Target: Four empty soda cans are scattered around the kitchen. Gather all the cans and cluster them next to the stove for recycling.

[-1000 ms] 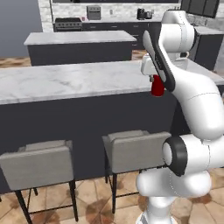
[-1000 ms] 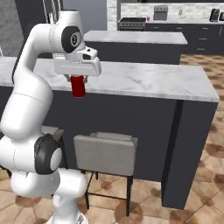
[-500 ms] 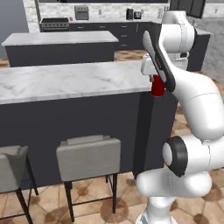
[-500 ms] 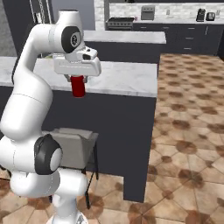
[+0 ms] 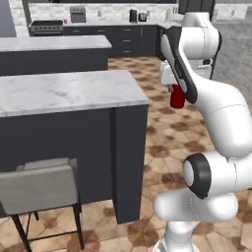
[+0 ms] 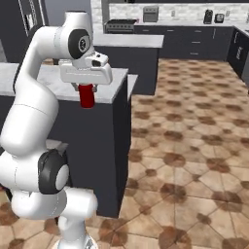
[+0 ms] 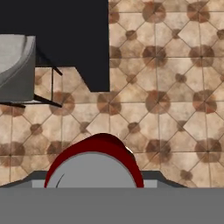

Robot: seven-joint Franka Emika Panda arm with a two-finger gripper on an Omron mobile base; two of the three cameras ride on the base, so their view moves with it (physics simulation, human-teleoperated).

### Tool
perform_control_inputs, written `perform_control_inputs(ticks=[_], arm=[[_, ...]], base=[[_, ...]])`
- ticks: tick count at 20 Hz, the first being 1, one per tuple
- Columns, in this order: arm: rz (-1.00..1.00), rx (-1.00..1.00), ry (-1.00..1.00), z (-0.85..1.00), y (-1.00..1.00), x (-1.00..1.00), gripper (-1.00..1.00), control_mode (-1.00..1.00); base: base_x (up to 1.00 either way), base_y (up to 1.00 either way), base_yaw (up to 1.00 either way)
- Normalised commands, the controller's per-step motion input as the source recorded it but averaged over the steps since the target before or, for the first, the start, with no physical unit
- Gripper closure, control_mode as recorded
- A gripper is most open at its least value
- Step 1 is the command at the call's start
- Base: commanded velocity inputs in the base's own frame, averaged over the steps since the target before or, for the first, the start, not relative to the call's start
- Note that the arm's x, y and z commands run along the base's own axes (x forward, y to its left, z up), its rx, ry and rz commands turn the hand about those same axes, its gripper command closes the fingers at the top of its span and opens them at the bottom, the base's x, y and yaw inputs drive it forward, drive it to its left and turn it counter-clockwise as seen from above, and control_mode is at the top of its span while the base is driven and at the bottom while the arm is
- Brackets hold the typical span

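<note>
- Red can (image 6: 87,95) clamped upright in the pincer (image 6: 86,90), hanging in the air above the tile floor (image 6: 194,160), just past the corner of the near surface (image 5: 64,91).
- Fingers partly covering the can's grey top in the hand view.
- Stool (image 5: 39,184) below the surface, cut off at the left edge.
- Stove (image 6: 121,25) far back by the wall, small and blurred.

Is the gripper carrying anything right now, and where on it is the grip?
Yes. The gripper holds a red soda can upright by its upper end, the can's body hanging below the hand, over the tile floor.
</note>
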Motion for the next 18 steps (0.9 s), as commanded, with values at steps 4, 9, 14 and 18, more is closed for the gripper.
perform_control_inputs(ticks=[4, 9, 14, 18], arm=[[0.0, 0.0, 0.0, 0.0, 0.0, 0.0, 1.0, 1.0], [0.0, 0.0, 0.0, 0.0, 0.0, 0.0, 1.0, 1.0], [0.0, 0.0, 0.0, 0.0, 0.0, 0.0, 1.0, 1.0], [0.0, 0.0, 0.0, 0.0, 0.0, 0.0, 1.0, 1.0]], base=[[0.0, -1.0, 0.0], [0.0, -1.0, 0.0], [0.75, -1.0, 0.01], [1.0, -0.87, 0.02]])
